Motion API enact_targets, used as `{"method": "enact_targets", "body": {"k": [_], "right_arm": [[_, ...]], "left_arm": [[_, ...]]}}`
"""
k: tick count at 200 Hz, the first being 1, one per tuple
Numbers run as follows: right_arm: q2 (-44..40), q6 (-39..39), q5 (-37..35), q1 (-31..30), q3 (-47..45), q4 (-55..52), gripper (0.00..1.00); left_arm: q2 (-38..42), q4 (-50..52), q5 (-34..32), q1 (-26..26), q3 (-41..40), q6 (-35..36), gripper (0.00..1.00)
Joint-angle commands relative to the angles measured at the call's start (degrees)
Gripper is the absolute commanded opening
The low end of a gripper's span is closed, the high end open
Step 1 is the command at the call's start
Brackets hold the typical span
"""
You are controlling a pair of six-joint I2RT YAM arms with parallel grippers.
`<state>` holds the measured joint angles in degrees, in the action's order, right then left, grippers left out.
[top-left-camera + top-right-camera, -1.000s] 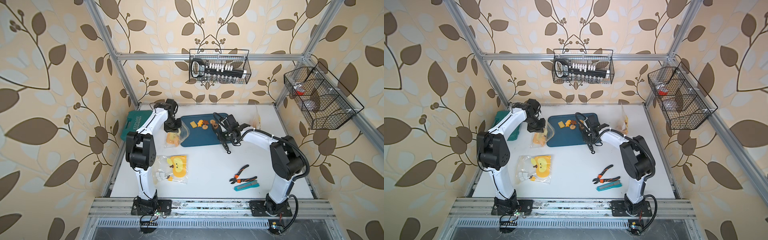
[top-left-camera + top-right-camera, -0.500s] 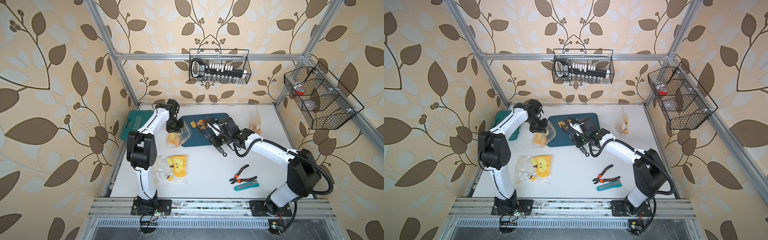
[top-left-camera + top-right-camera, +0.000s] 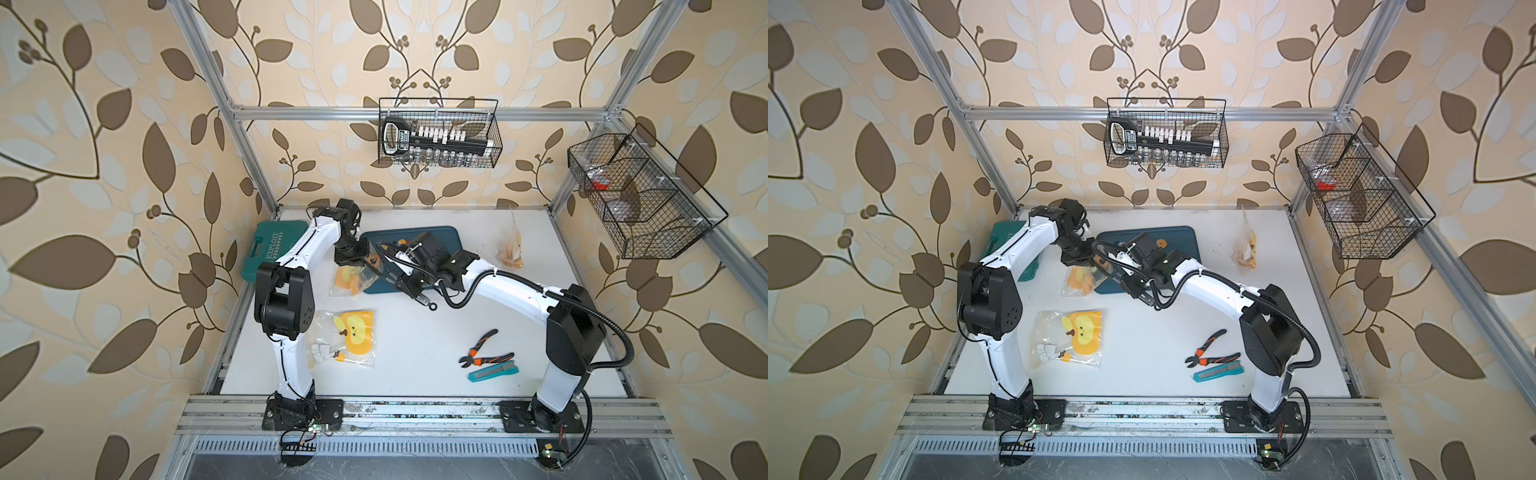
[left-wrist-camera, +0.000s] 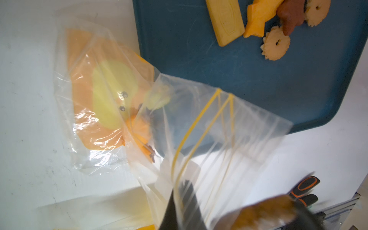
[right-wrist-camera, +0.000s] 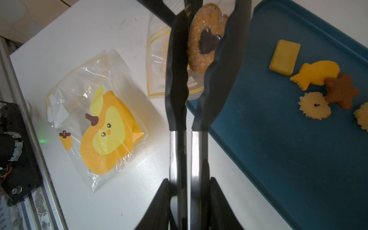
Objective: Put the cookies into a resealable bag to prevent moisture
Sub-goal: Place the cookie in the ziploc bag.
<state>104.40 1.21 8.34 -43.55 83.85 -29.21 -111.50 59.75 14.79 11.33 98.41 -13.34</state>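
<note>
One second on from hovering over the blue tray, reaches now with the right hand across to the tray's corner nearest the left arm, at the mouth of the resealable bag. Grips the metal shanks of black-tipped tongs with that hand, clenched round them. Pinches between the tong tips a round sugared cookie with a dark heart centre, clear of the tray and right at the bag's yellow-striped lip, not yet inside as far as can be told. Keeps the left hand clenched tight on one side of that lip, raising it to hold the mouth agape. Cannot make out any cookie inside through the film's orange and yellow print. Leaves on the tray a yellow block, an orange fish, a brown star and two pale flower rounds, bunched close together. Means, most likely, one cookie about to go in and five more trips to follow. Calls next for easing the tips past the lip before letting go; risks snagging the thin film or spilling onto the tabletop otherwise.
</note>
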Motion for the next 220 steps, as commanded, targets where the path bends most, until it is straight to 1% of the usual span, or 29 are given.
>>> {"method": "enact_targets", "body": {"k": [1, 24, 52, 83, 92, 117, 137, 159, 190, 207, 220], "right_arm": [[1.9, 2.8, -4.1, -0.9, 3.3, -4.2, 0.29], [2.2, 4.0, -5.4, -1.6, 3.9, -5.3, 0.31], [2.5, 4.9, -6.8, -2.3, 4.7, -6.9, 0.32], [4.1, 6.4, -6.6, -3.2, 7.0, -8.9, 0.33], [4.7, 6.6, -6.8, -3.5, 8.0, -9.4, 0.36], [5.2, 6.5, -7.2, -3.8, 9.2, -9.5, 0.51], [4.1, 6.0, -7.7, -3.9, 8.6, -8.8, 0.53], [0.5, 4.9, -7.7, -3.9, 5.3, -5.2, 0.53], [-5.9, 2.0, -9.5, -3.7, -0.5, 0.3, 0.52], [-10.0, -0.6, -11.2, -3.7, -4.9, 3.2, 0.51], [-13.6, -2.8, -12.0, -3.6, -10.0, 5.9, 0.51]], "left_arm": [[0.8, 0.1, 0.6, 0.5, -0.2, 1.5, 0.00], [0.9, 0.1, 0.7, 0.5, -0.2, 1.5, 0.00], [1.0, 0.2, 0.6, 0.6, -0.1, 1.5, 0.00], [1.2, 0.0, 1.3, 0.5, -0.2, 1.5, 0.00], [1.3, 0.0, 1.3, 0.6, -0.3, 1.5, 0.00], [1.5, 0.1, 0.8, 0.6, -0.3, 1.6, 0.00], [1.7, 0.1, 0.5, 0.6, -0.4, 1.7, 0.00], [1.6, 0.1, 0.6, 0.6, -0.3, 1.6, 0.00], [1.6, 0.1, 0.8, 0.6, -0.3, 1.6, 0.00], [1.8, 0.4, -0.8, 0.6, -0.1, 1.4, 0.00], [2.1, 0.5, -2.6, 0.6, -0.2, 1.0, 0.00]]}}
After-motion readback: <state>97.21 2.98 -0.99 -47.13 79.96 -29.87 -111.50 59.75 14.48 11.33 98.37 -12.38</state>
